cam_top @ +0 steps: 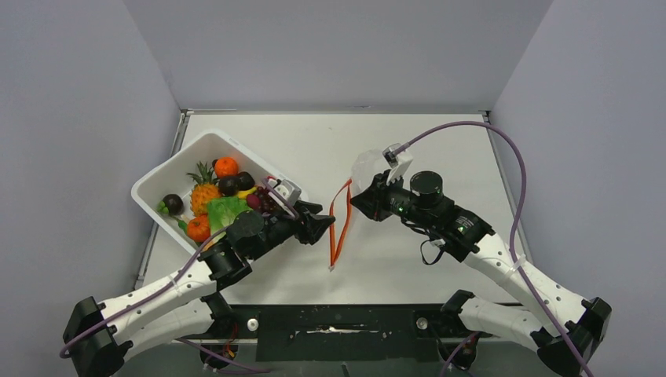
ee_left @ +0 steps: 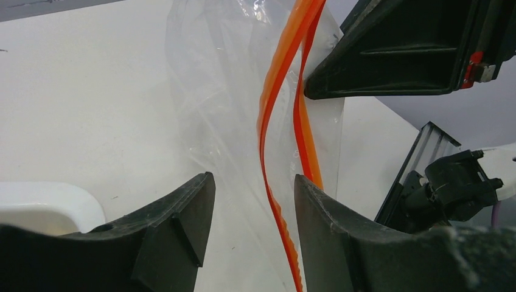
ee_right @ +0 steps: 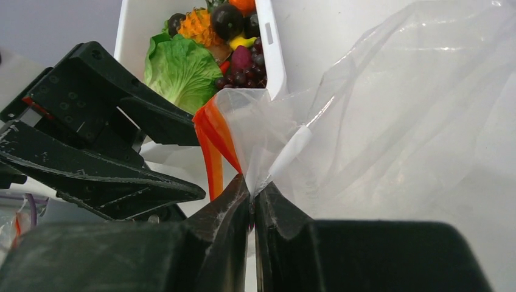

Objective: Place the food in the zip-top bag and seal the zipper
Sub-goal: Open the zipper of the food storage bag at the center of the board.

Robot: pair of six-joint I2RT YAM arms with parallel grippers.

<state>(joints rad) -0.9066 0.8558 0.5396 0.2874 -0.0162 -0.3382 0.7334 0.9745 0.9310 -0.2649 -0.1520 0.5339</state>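
The clear zip-top bag [cam_top: 363, 174] is held up off the table by my right gripper [cam_top: 360, 201], which is shut on the bag's edge near the mouth [ee_right: 252, 182]. The orange-red zipper [cam_top: 339, 224] hangs down in a loop. My left gripper [cam_top: 320, 228] is open just left of the zipper; in the left wrist view one zipper strip [ee_left: 274, 194] runs between my fingers [ee_left: 182, 207]. The food lies in the white tub [cam_top: 157, 182]: lettuce [cam_top: 226, 209], oranges [cam_top: 226, 166], pineapple [cam_top: 204, 193], dark plums [cam_top: 173, 203], grapes [ee_right: 240, 76].
The white tub stands at the left of the table, just behind my left arm. A metal rail [cam_top: 157, 228] runs along the table's left edge. Grey walls close in the table on three sides.
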